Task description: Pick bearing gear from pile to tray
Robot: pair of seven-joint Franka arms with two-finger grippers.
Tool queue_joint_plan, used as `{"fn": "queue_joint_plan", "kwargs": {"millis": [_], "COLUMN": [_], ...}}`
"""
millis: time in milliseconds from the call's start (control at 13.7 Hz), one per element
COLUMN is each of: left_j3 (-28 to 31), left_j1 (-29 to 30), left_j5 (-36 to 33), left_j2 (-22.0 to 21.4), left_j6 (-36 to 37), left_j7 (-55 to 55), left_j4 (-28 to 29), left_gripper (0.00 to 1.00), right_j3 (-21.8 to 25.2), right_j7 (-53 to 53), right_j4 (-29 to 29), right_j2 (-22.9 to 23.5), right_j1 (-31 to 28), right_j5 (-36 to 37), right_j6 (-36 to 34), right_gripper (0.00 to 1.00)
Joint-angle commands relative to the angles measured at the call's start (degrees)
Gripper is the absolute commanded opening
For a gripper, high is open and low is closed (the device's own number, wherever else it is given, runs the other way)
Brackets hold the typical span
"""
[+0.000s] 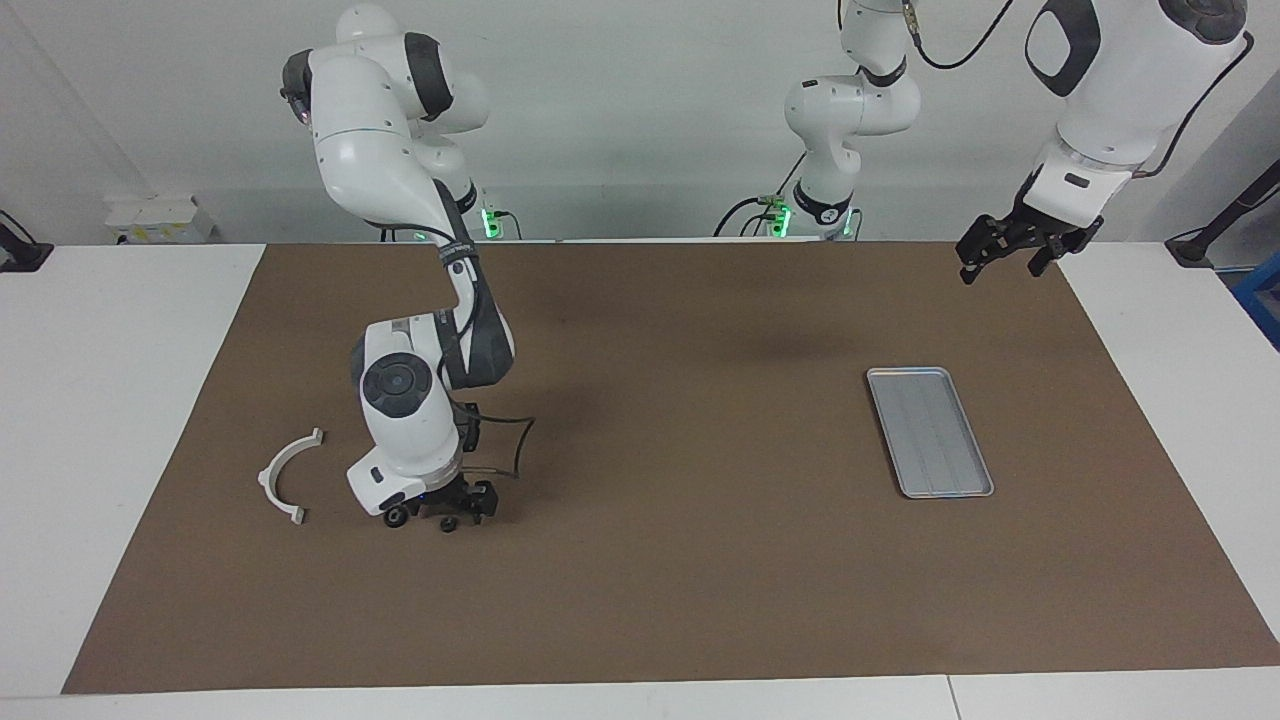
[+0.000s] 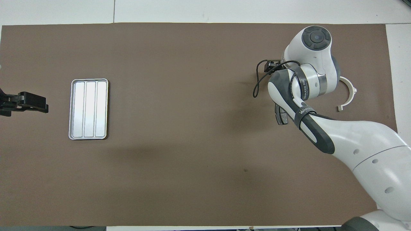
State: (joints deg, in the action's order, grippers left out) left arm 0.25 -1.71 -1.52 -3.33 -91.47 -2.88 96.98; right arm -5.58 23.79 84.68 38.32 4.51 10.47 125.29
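Facing view: right gripper [image 1: 447, 510] low on the pile [image 1: 396, 517].
Fingers open; left gripper [image 1: 1010, 248] waits, spread, near tray [image 1: 930, 432].

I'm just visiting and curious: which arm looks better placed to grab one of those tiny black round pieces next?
The right arm. Its end effector is already down at the small black pieces beside the white bracket. The left end effector waits up in the air at the other end, near the tray.

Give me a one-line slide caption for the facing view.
Right pincer down at the small black pieces beside the white bracket; left pincer waits; tray empty.
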Motion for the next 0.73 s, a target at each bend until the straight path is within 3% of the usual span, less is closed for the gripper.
{"fn": "queue_joint_plan", "kwargs": {"millis": [0,509,655], "left_j3": [-0.3,-0.3,-0.3], "left_j1": [0.3,0.3,0.3], "left_j5": [-0.8,-0.8,-0.8], "left_j2": [-1.2,-1.2,-1.2], "left_j6": [0.4,0.3,0.3], "left_j7": [0.2,0.2,0.2], "left_j4": [0.8,0.8,0.8], "left_gripper": [1.0,1.0,1.0], "right_j3": [-0.5,-0.4,-0.4], "right_j7": [2.7,3.5,3.5], "right_j4": [-1.0,0.0,0.7], "right_j2": [0.8,0.7,0.7], "right_j1": [-1.0,-1.9,-1.8], "right_j5": [0.6,-5.4,-5.4], "right_j6": [0.6,0.1,0.5], "right_gripper": [0.92,0.88,0.82]}}
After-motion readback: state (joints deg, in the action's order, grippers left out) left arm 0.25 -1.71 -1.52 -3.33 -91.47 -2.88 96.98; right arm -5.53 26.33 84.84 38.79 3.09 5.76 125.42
